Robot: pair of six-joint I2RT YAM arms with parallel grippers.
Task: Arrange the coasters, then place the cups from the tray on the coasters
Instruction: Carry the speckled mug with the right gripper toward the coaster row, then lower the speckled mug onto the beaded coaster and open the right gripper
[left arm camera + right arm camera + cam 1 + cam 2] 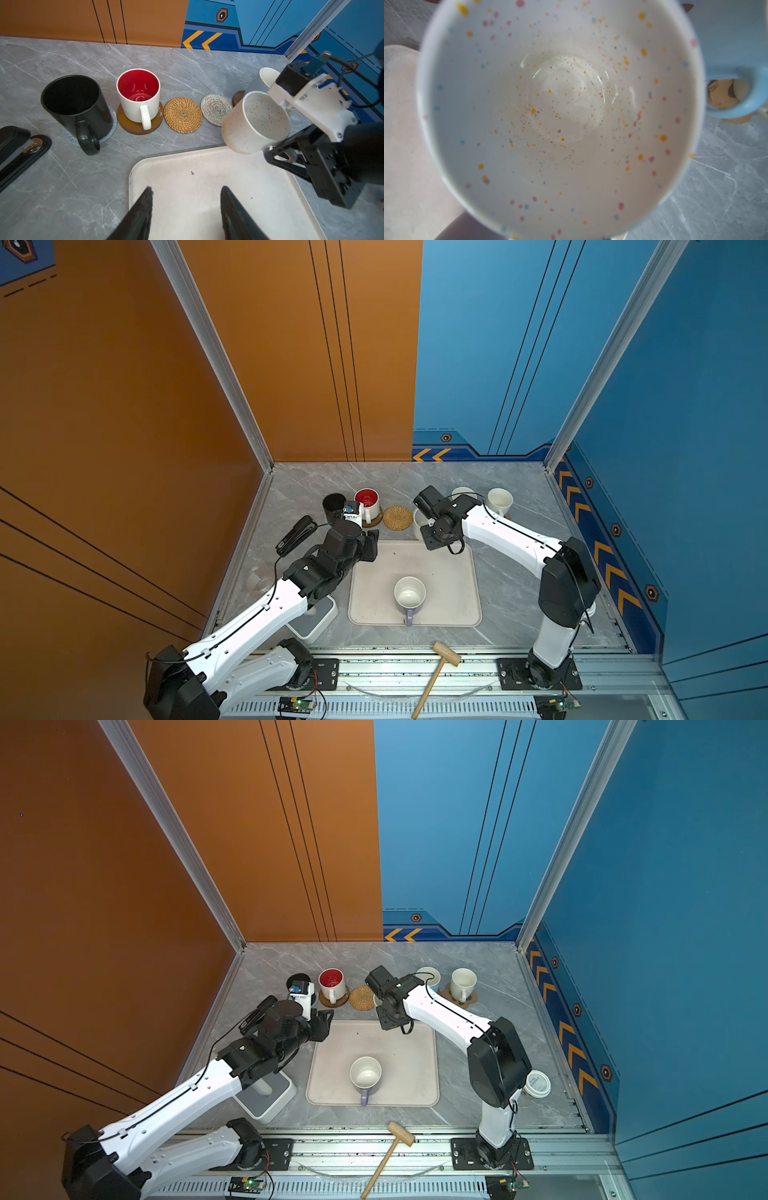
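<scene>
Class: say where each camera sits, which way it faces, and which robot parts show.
Top views: high in front, looking down on tray; left arm, right arm show.
Left wrist: on left arm, facing rattan coaster; open left gripper, right gripper show.
Right wrist: on right arm, looking into speckled cup; no robot parts.
Shared: both wrist views show that cup.

The tray [453, 580] lies in the middle of the table [511, 597], with one mug [409, 593] in it near the front. Behind the tray runs a row: two mugs [333, 506] at the left, each on a coaster [128, 124]; then two bare coasters [397, 517]; then a lifted mug [255, 122]; then two more mugs [498, 502] at the right.
</scene>
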